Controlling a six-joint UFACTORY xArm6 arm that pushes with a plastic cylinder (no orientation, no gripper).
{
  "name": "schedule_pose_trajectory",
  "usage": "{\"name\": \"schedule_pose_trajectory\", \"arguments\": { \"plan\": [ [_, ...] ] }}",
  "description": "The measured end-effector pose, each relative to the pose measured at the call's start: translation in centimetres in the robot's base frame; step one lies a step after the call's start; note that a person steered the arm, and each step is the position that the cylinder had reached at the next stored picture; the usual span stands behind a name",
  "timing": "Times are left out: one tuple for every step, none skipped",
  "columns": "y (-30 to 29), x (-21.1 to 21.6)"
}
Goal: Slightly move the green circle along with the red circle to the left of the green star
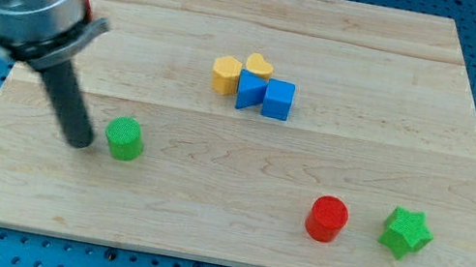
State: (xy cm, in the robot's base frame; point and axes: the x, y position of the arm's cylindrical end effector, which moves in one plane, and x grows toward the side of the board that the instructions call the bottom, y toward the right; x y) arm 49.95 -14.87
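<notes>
Green circle [125,138] right of my tip [80,140], near board's [200,235] left edge.

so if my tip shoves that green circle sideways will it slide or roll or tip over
Probably slide: the green circle stands on a flat end on the smooth wooden board. It looks squat, so tipping seems unlikely. An off-centre push from my tip, at its left, could make it veer.

arm is coming in from the view's top-left, rod [66,103] slanting down toward the right, my tip [79,141] sitting on the surface at the view's left.
</notes>
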Motion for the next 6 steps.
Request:
{"name": "schedule_pose_trajectory", "arguments": {
  "plan": [
    [9.0,-0.6],
    [19.2,-0.4],
    [23.1,-1.7],
    [17.8,-4.3],
    [19.7,-0.1],
    [22.1,2.5]
  ]
}}
